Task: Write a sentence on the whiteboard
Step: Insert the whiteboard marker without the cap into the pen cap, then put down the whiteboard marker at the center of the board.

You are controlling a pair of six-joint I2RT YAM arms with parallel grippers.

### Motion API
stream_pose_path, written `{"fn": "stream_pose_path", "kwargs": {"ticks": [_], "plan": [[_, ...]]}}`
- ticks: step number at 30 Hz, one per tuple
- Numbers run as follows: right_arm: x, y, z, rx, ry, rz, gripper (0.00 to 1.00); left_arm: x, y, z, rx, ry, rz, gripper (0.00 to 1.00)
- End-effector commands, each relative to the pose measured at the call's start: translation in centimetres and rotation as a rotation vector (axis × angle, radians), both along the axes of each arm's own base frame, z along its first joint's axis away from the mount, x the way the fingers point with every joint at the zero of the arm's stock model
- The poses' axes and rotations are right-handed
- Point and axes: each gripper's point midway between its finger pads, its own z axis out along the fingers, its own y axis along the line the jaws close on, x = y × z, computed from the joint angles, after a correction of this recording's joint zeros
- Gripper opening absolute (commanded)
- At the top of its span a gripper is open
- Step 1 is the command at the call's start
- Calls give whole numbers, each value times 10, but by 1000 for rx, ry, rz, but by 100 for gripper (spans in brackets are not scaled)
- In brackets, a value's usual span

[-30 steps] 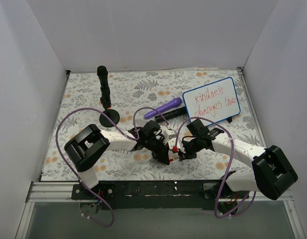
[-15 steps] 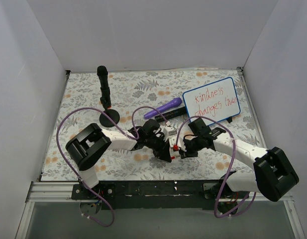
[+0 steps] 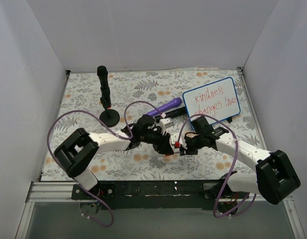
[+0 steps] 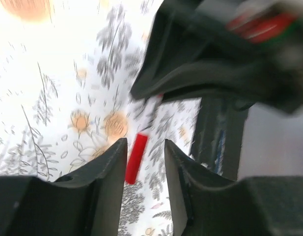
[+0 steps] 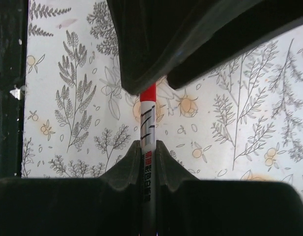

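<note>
Whiteboard (image 3: 212, 100): lies flat near the far right corner of the desk (image 3: 83, 152), long axis slanted, right end closer to the far edge. Shows in the top view only. Sentence (image 3: 210, 99): runs in two red lines along that long axis, climbing toward the far right corner, reading roughly "kindness changes lives".

Just left of the whiteboard: purple microphone-shaped stick, on much the same slant, with a short black bar (image 3: 175, 113) beside it. Toward the far left corner: black stand (image 3: 104, 94), upright on a round foot.

Left hand (image 3: 168, 147): reaches low across from the left, meeting the other near the middle of the near half of the desk. Fingers spread, with the red end of the red marker (image 5: 147, 162) in the gap between them.

Right hand (image 3: 182, 149): comes in from the right, forearm low, and pinches the marker's white printed barrel tight between its fingers.

From the top: only a red speck between the two hands, neither grip readable. From the left wrist, blurred: red end between the spread fingers, the right hand dark above it. From the right wrist: barrel pointing straight away, red end slipping under the left hand's dark fingers.
</note>
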Motion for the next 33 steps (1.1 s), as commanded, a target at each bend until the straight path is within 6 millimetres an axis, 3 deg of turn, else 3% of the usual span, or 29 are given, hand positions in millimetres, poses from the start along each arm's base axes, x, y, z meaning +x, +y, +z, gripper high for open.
{"fn": "stream_pose_path", "kwargs": {"ticks": [1, 4, 5, 7, 9, 11, 13, 15, 16, 19, 21, 23, 24, 27, 33], "plan": [[14, 17, 23, 113, -52, 8, 1, 25, -4, 109, -267, -257, 89, 41], [15, 13, 22, 111, -43, -7, 1, 29, 20, 114, -217, -294, 182, 57], [17, 11, 22, 111, -41, -18, 1, 29, 30, 122, -207, -309, 215, 69], [19, 10, 22, 110, -31, -38, 1, 41, 47, 126, -176, -355, 323, 80], [23, 8, 20, 105, -25, -67, 3, 45, 67, 145, -192, -384, 429, 98], [31, 3, 15, 84, -27, -122, 9, 54, 86, 149, -180, -395, 536, 98], [36, -2, 8, 56, -18, -164, 17, 52, 98, 166, -216, -400, 576, 98], [42, -6, 4, 39, -23, -199, 23, 50, 107, 162, -181, -384, 595, 98], [45, -10, -1, 14, -16, -228, 33, 48, 111, 165, -180, -387, 603, 98], [50, -16, -6, -17, -1, -261, 51, 46, 124, 159, -137, -382, 644, 98], [53, -18, -5, -17, -2, -274, 57, 43, 132, 149, -122, -375, 668, 98], [59, -23, 3, -14, -16, -298, 59, 40, 138, 153, -152, -372, 693, 98], [64, -25, 10, 0, -34, -316, 59, 39, 141, 146, -145, -364, 706, 98], [79, -41, 34, 35, -78, -394, 61, 37, 146, 154, -179, -362, 736, 98], [94, -84, 108, 108, -260, -586, 68, 44, 158, 164, -176, -364, 826, 98]]}}
